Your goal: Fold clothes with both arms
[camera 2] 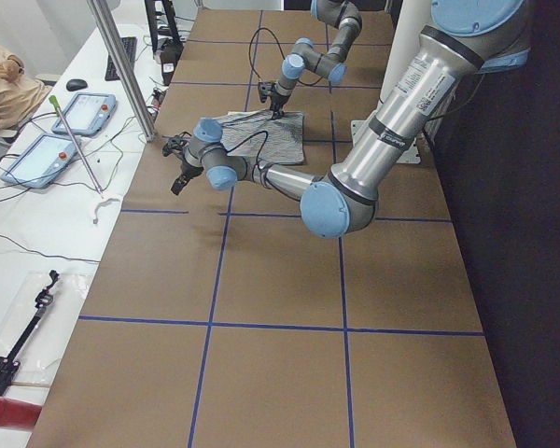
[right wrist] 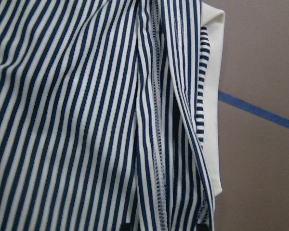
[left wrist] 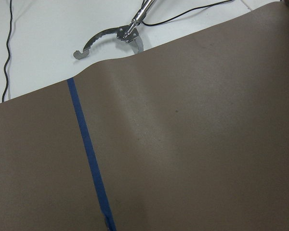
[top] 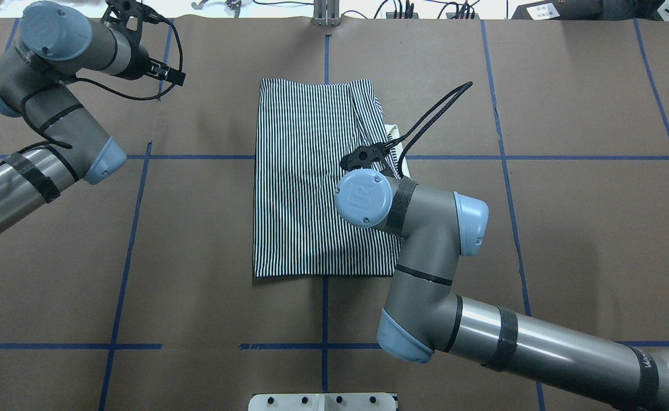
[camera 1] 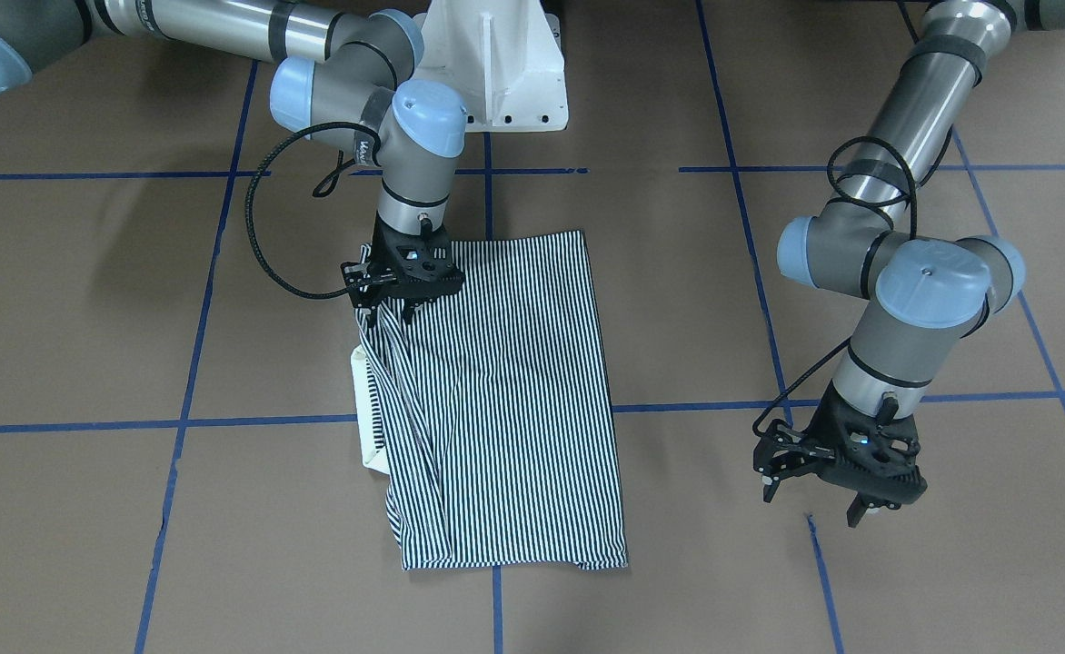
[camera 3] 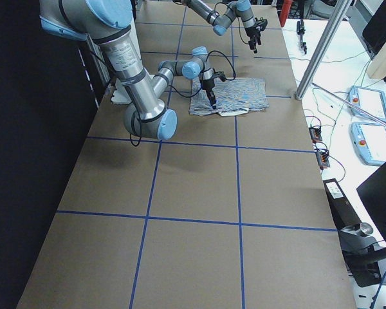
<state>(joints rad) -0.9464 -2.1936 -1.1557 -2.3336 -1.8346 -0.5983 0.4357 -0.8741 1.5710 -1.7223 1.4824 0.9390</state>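
The striped shirt (camera 1: 514, 391) (top: 306, 188) lies folded into a tall rectangle at the table's middle. Its cream collar (camera 1: 364, 409) (top: 394, 134) pokes out from the edge on my right side. My right gripper (camera 1: 390, 315) stands on that edge near the corner closest to my base, part open around a bunched fold. Creases run from it along the shirt. In the right wrist view the striped fabric (right wrist: 62, 120) fills most of the frame, with the fingertips (right wrist: 125, 226) just showing at the bottom. The overhead view hides them under the wrist. My left gripper (camera 1: 814, 509) (top: 154, 43) hangs open and holds nothing, off the shirt over bare table.
Blue tape lines (camera 1: 269, 423) grid the brown table. The white pedestal base (camera 1: 496, 64) stands at my edge. Beyond the far edge lie a metal tool (left wrist: 120, 36) and cables. A side bench holds tablets (camera 2: 56, 131), beside a metal post (camera 2: 121, 65) and a person's sleeve (camera 2: 0, 84).
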